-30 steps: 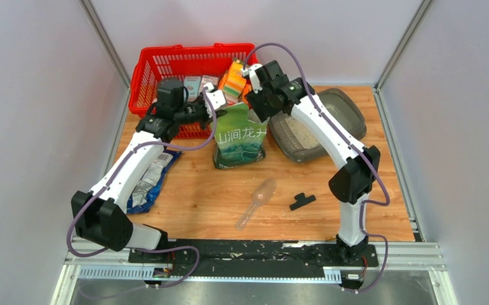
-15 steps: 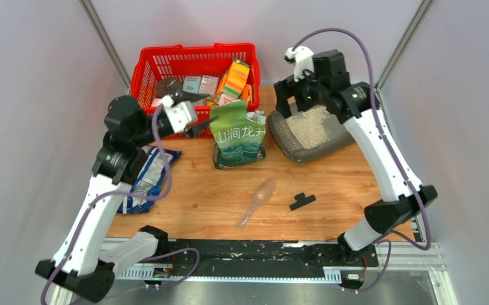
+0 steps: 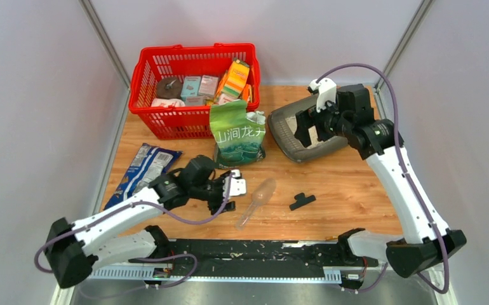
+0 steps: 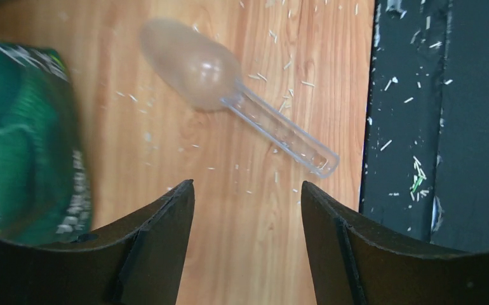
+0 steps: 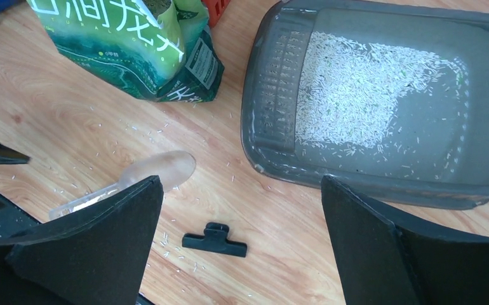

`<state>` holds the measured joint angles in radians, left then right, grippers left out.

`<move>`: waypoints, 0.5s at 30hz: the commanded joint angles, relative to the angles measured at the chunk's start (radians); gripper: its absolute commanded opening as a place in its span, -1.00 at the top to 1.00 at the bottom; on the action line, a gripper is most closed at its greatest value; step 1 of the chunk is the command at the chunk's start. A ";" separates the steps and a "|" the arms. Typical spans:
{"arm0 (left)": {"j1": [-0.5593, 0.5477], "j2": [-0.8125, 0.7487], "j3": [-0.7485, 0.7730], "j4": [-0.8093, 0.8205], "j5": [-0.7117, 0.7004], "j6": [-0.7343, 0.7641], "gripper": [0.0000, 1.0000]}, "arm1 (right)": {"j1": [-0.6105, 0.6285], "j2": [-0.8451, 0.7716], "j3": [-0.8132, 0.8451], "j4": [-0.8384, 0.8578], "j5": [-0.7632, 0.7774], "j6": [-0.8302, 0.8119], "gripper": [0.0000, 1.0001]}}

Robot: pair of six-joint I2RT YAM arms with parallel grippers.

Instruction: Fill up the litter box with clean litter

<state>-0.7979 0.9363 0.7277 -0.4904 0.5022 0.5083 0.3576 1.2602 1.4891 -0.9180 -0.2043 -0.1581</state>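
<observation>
We note left claw (image 4: 248,190) partly open, empty, beside scoop (image 4: 194,63), right claw (image 5: 240,181) wide open, empty, litter (image 5: 356,89) thin in box (image 5: 258,95) upper right

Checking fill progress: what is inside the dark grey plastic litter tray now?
Pale loose granules lie thinly across the dark grey shallow tray, bare plastic showing around them. A finger of the right gripper partly hides its near rim.

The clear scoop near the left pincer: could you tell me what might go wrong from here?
The scoop lies flat on the wood, so the open left pincer may push it along instead of gripping it. The green pouch stands close by; a sweeping arm could topple it.
</observation>
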 commanded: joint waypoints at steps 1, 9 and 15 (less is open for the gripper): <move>-0.093 0.125 -0.014 0.151 -0.244 -0.218 -0.40 | 0.001 -0.105 -0.030 0.028 0.046 0.028 -1.00; -0.130 0.389 0.027 0.273 -0.463 -0.657 -0.61 | -0.002 -0.245 -0.104 0.066 0.022 0.058 -1.00; -0.133 0.476 0.133 0.273 -0.498 -0.694 -0.59 | -0.069 -0.366 -0.214 0.120 0.010 0.097 -1.00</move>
<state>-0.9245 1.3819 0.7624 -0.2909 0.0669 -0.0990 0.3405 0.9455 1.3273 -0.8715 -0.1795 -0.1062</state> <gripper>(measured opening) 0.800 0.998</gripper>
